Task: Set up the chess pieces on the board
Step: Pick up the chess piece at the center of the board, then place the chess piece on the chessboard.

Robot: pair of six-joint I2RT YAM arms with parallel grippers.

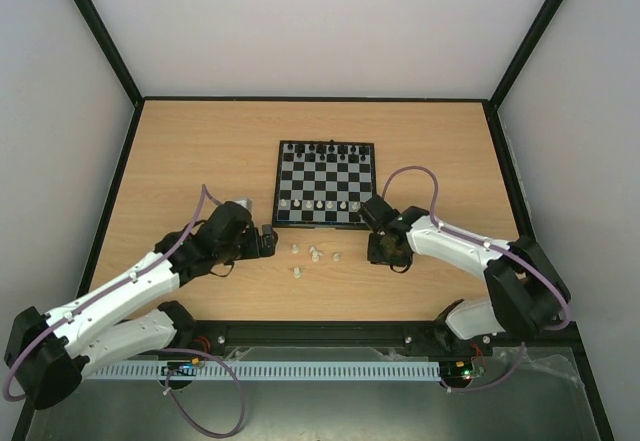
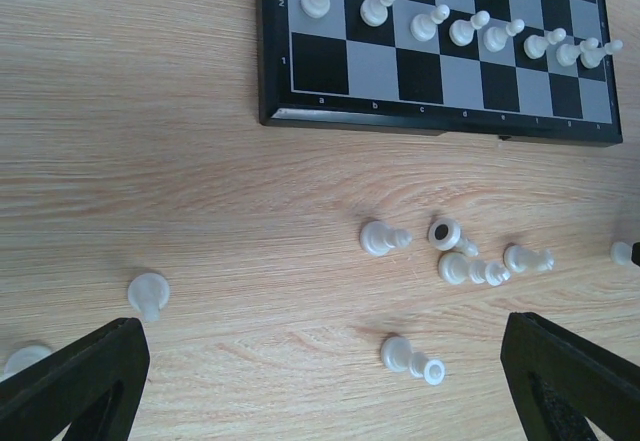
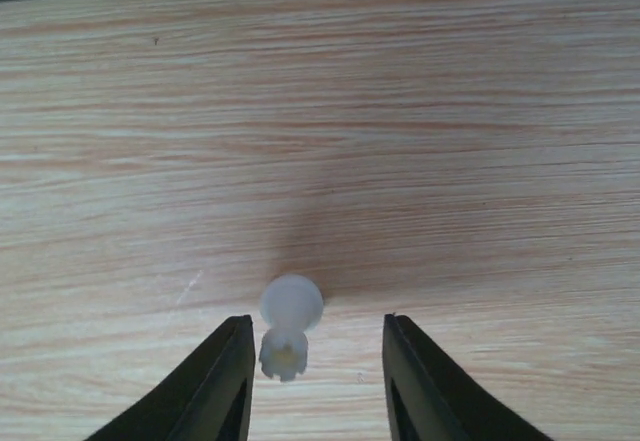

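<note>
1. Eight white pawns stand on the board beyond the left gripper, whose jaws are spread wide; loose white pieces, one of them toppled, stand between and ahead of them, probably awaiting the empty near row.
2. The right gripper has its jaws spread around one standing piece, likely lined up for a pinch.
3. Only the overhead view shows the black pieces; only the right wrist view shows that piece's notched top.

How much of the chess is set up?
Done: the white pawns stand in a row on the board. In hand: the open right gripper straddles a standing piece, not gripping yet. Remaining: the board's nearest row is bare; other pieces are on the table.
</note>
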